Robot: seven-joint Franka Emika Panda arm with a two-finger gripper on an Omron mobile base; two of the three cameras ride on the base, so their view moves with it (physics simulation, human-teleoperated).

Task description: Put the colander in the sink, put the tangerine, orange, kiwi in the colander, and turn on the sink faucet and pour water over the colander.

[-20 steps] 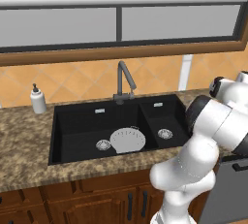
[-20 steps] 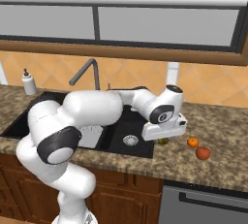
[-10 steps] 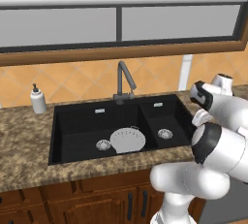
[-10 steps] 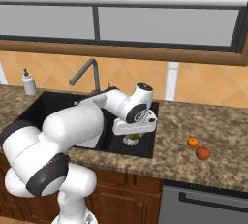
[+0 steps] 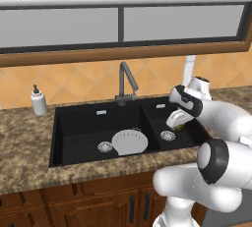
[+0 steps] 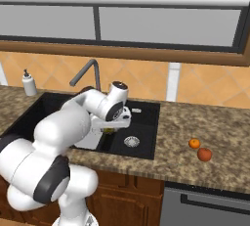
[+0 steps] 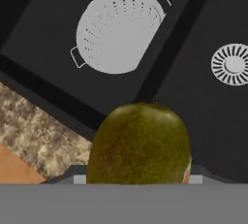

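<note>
Gripper [image 5: 178, 124] clamps one kiwi [image 7: 139, 143] above sink [image 5: 74, 123]; one colander [image 5: 130, 142]; two orange fruits [image 6: 195, 143] on counter.

Open drop into the sink
Nothing is standing over the colander [image 7: 118, 30]; the sink faucet [image 5: 127, 81] is rising behind, and the divider [image 7: 167, 56] is lying between the 2 basins.

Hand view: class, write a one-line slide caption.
Gripper carries the kiwi above the sink, colander ahead.

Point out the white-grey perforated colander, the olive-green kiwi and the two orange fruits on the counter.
White-grey perforated colander [image 7: 117, 36]: hand view, middle of its bowl.
Olive-green kiwi [image 7: 139, 143]: hand view, middle of its skin.
Smaller orange fruit [image 6: 194, 143]: right base view, its centre.
Redder orange fruit [image 6: 204, 154]: right base view, its centre.
</note>
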